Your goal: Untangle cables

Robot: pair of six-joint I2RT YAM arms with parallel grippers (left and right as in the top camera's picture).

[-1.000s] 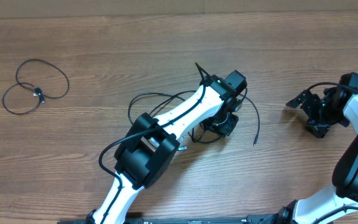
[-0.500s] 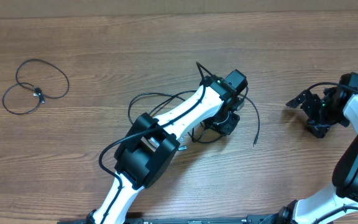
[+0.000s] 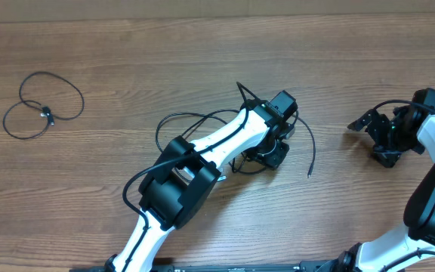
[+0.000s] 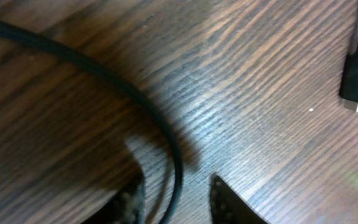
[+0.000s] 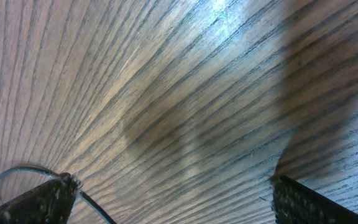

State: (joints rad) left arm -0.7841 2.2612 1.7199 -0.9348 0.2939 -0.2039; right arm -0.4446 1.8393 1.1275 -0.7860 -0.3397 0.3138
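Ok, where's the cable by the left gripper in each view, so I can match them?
Overhead: the cable loops around the left gripper, mid-frame.
Left wrist: the cable curves from upper left down between the open gripper's fingers.
Right wrist: the cable curves at the lower left, behind the left finger.
Shared landmark: the left gripper, in the overhead and left wrist views.

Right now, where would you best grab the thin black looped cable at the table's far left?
Probably at the small plug-like lump on the thin black looped cable, where its two loops meet: the thickest spot. Come straight down from above; it lies flat on the wooden table.
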